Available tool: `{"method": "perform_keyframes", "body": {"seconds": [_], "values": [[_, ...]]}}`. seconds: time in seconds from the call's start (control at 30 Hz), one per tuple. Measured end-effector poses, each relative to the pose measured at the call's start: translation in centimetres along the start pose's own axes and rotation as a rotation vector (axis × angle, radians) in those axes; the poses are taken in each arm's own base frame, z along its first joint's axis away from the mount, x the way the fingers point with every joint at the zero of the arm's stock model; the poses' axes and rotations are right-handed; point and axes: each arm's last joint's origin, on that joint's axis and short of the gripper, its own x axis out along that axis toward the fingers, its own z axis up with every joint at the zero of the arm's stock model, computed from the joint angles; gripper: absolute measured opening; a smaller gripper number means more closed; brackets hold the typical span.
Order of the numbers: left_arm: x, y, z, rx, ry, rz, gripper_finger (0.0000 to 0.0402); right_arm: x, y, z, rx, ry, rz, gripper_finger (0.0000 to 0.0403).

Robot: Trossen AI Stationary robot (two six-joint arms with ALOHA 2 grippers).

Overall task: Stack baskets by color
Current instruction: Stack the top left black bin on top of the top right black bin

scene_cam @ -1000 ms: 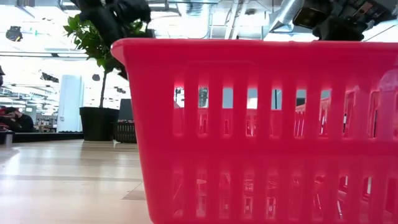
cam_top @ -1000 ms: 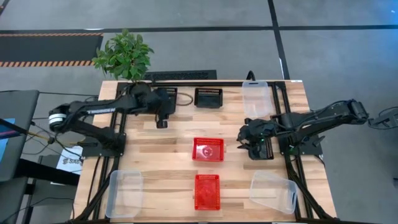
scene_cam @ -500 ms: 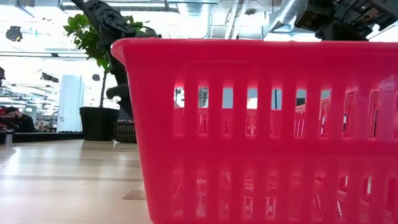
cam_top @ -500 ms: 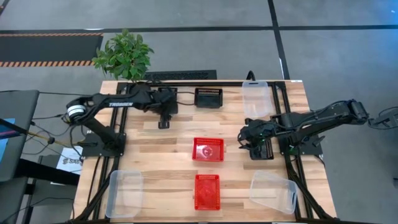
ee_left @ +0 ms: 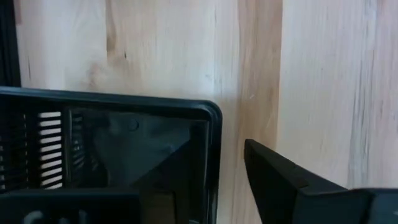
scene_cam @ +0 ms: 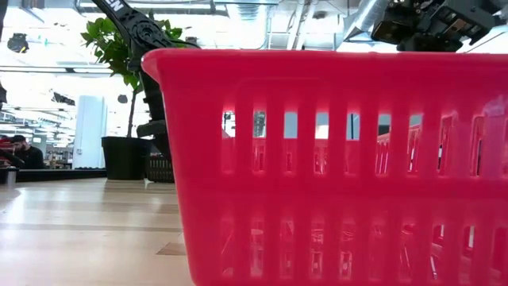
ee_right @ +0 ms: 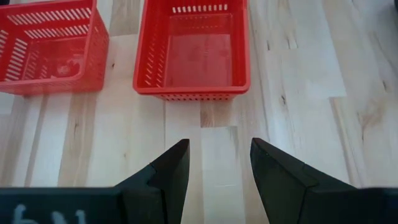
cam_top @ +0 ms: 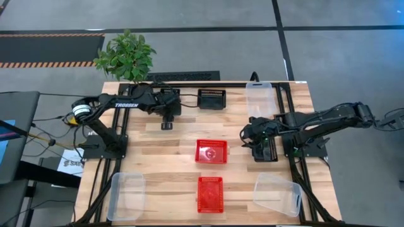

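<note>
A black basket (ee_left: pixel 118 149) stands at the table's far left, mostly hidden under my left arm in the high view. My left gripper (cam_top: pixel 166 120) points steeply down over its corner and is open. One finger (ee_left: pixel 280 180) stands outside the end wall (ee_left: pixel 214 155) with a gap, the other inside. A second black basket (cam_top: pixel 211 98) sits at the far middle. Two red baskets (cam_top: pixel 211 151) (cam_top: pixel 210 193) rest on the table's middle. My right gripper (ee_right: pixel 217 168) hangs open and empty to the right of them.
Clear bins stand at the far right (cam_top: pixel 260 99), near left (cam_top: pixel 126 195) and near right (cam_top: pixel 276 194). A potted plant (cam_top: pixel 126 55) is off the far left corner. Bare wood lies between the black baskets and the red ones.
My left gripper has come down onto the far-left black basket and tipped to point more steeply downward, settling over the basket's corner. The baskets have stayed where they were.
</note>
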Motion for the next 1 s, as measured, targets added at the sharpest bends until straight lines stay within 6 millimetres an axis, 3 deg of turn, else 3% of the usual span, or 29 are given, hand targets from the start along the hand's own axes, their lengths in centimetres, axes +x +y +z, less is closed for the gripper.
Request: {"method": "perform_keyframes", "body": {"seconds": [0.23,0.4,0.63,0.83,1.0], "values": [[0.0,0.0,0.0,-0.003,0.001,0.000,0.0009,0.0,-0.1,0.0,0.004,-0.001,-0.003,0.0191],[-0.4,-0.6,0.5,0.029,0.020,0.027,0.0003,0.0,-0.1,0.0,0.012,-0.001,-0.002,0.0191],[-4.1,-2.7,3.9,0.171,0.053,0.022,0.0001,0.0,0.0,0.2,0.018,-0.018,0.001,0.0191],[-8.5,-4.6,7.2,0.421,-0.008,0.054,0.0000,0.0,0.0,0.4,0.003,-0.041,0.004,0.0191],[-10.1,-4.7,8.6,0.746,-0.067,0.105,0.0000,0.0,0.0,0.4,0.003,-0.043,-0.006,0.0191]]}}
